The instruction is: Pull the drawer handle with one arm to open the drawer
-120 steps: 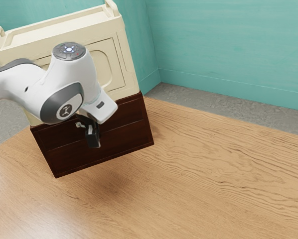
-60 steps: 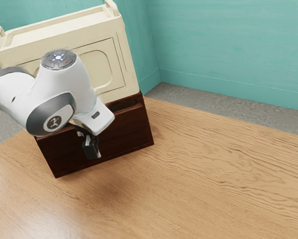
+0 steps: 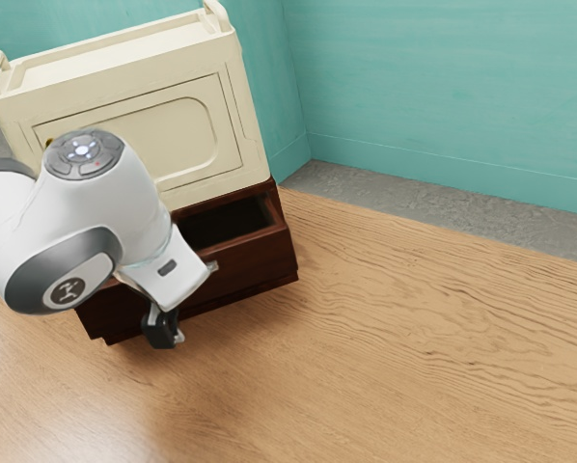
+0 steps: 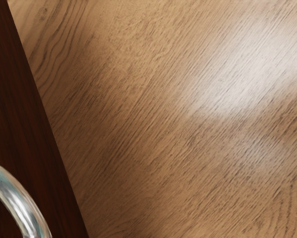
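Teal wall (image 3: pixel 443 96): stands behind the cabinet. Wood table (image 3: pixel 414 338): spreads under and before the cabinet. Cream box (image 3: pixel 178 145): sits atop the cabinet (image 3: pixel 278 204). Drawer (image 3: pixel 255 265): stands partly open from the cabinet. Gripper (image 3: pixel 163 330), one arm only: hangs before the cabinet; whether closed or gripping cannot be told. Handle (image 4: pixel 20 201), curved metal: lies close to the gripper, on its cabinet side, long axis probably along the drawer; further pull, outward from the cabinet, depends on that closeness.
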Tool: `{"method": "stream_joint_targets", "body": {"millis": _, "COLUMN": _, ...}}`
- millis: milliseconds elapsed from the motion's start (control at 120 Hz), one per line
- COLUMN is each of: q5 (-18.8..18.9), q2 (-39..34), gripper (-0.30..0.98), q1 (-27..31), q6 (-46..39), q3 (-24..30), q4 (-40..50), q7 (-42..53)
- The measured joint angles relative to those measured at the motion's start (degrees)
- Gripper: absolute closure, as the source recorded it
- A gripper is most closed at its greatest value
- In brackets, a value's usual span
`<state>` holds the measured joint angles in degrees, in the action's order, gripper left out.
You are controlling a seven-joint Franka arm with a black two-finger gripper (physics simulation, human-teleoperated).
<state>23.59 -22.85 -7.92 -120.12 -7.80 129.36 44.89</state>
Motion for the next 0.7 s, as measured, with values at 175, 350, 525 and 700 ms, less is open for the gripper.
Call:
{"method": "stream_joint_targets", "body": {"millis": 175, "q5": -0.2, "q2": -1.7, "gripper": 0.01, "q1": 0.0, "q6": 0.0, "q3": 2.3, "q4": 1.6, "q7": -0.5}}
{"method": "stream_joint_targets", "body": {"millis": 350, "q5": -1.1, "q2": -2.1, "gripper": -0.02, "q1": 0.0, "q6": 0.0, "q3": 4.5, "q4": 2.7, "q7": -1.0}}
{"method": "stream_joint_targets", "body": {"millis": 525, "q5": -3.2, "q2": -2.8, "gripper": 0.07, "q1": 0.5, "q6": -0.1, "q3": 7.8, "q4": 3.5, "q7": -1.8}}
{"method": "stream_joint_targets", "body": {"millis": 700, "q5": -7.8, "q2": -5.6, "gripper": 0.17, "q1": 4.3, "q6": 0.0, "q3": 13.0, "q4": 2.9, "q7": -2.7}}
